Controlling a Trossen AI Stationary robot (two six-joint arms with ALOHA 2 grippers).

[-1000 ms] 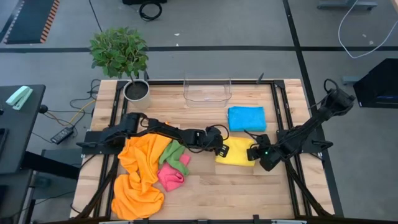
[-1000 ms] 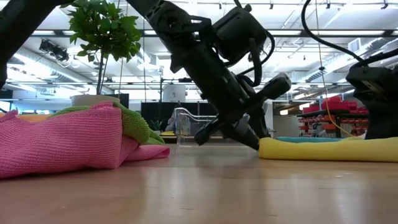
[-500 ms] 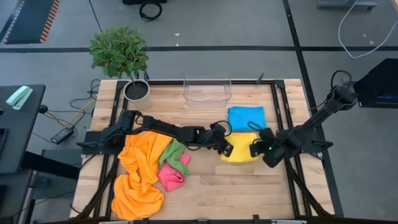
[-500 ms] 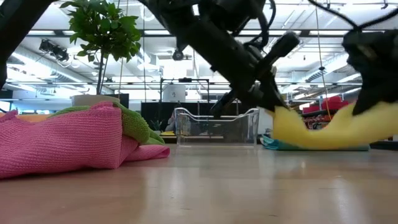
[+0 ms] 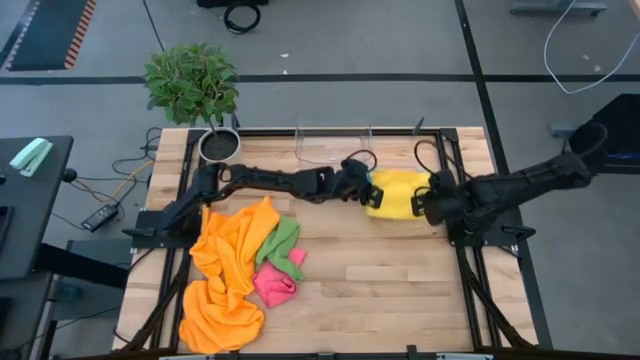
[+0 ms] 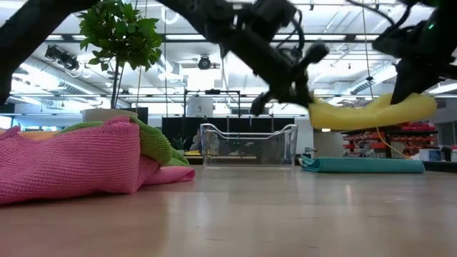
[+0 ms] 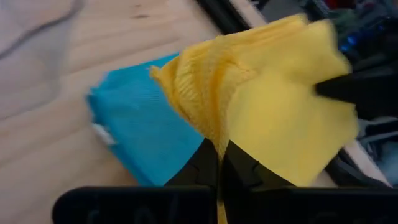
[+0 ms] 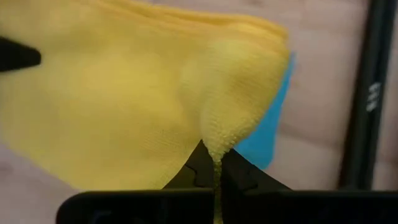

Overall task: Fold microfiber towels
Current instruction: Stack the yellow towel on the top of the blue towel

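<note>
Towels first: orange (image 5: 228,270), green (image 5: 280,241) and pink (image 5: 274,286) lie heaped on my wooden surface (image 5: 380,290); big open workshop behind. Left tool (image 5: 366,192) and right tool (image 5: 420,203), both arms stretched inward, each pinch the yellow towel (image 5: 395,191) midair above the blue one (image 6: 360,165).

Bare table (image 5: 400,290) front right; orange towels (image 5: 225,275) crowd front left

The high camera looks straight down on the whole counter (image 5: 330,300) from well above. The low camera sits at counter-top height, facing level across it into the room. Each wrist camera looks close past its own claw at the yellow towel (image 7: 280,106), which also shows in the high and low views.
</note>
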